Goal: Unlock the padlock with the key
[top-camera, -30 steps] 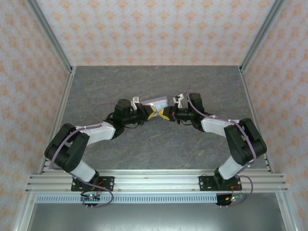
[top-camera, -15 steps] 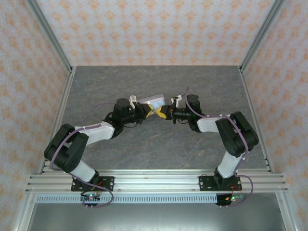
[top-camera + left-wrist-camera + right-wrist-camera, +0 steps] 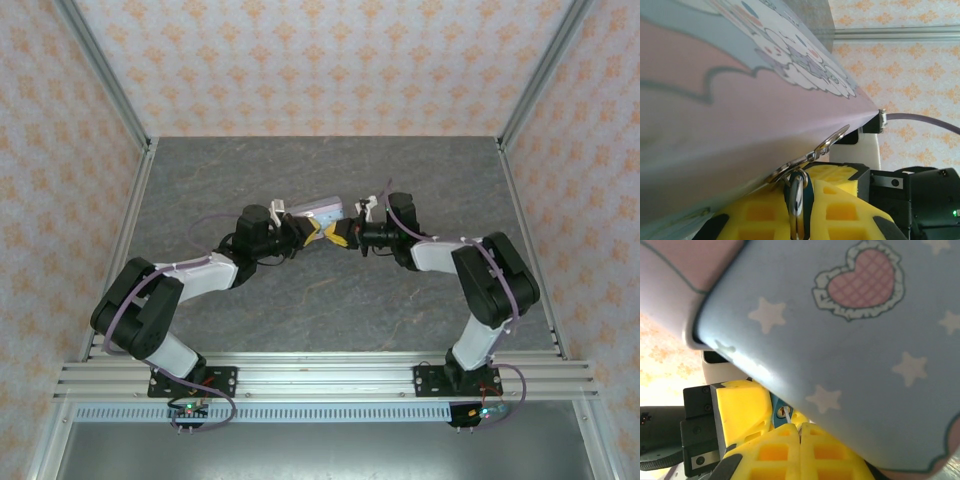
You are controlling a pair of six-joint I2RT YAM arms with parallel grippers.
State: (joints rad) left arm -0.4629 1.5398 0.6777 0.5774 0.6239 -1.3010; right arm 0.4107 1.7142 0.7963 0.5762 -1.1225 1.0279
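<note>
A robot test cell in a lab is shown. A grey stone-look table (image 3: 330,310) is enclosed behind and on both sides by patterned wall panels (image 3: 300,60) set in bare metal posts (image 3: 104,72). A left arm (image 3: 200,272) and a right arm (image 3: 450,258) are bolted to a slotted metal rail (image 3: 330,380) at the table's near edge.

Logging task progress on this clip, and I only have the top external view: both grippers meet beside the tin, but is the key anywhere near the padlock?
Observer: Yes. The right wrist view shows the key, its thin tip at the keyhole of the padlock; how deep, I can't tell.
Operator: Who holds the key?
Observer: The right gripper, shut on it.
Operator: And the padlock?
Observer: In the left wrist view it sits between the yellow fingers of the left gripper, its metal shackle apparently looped through the clasp of the tin.
</note>
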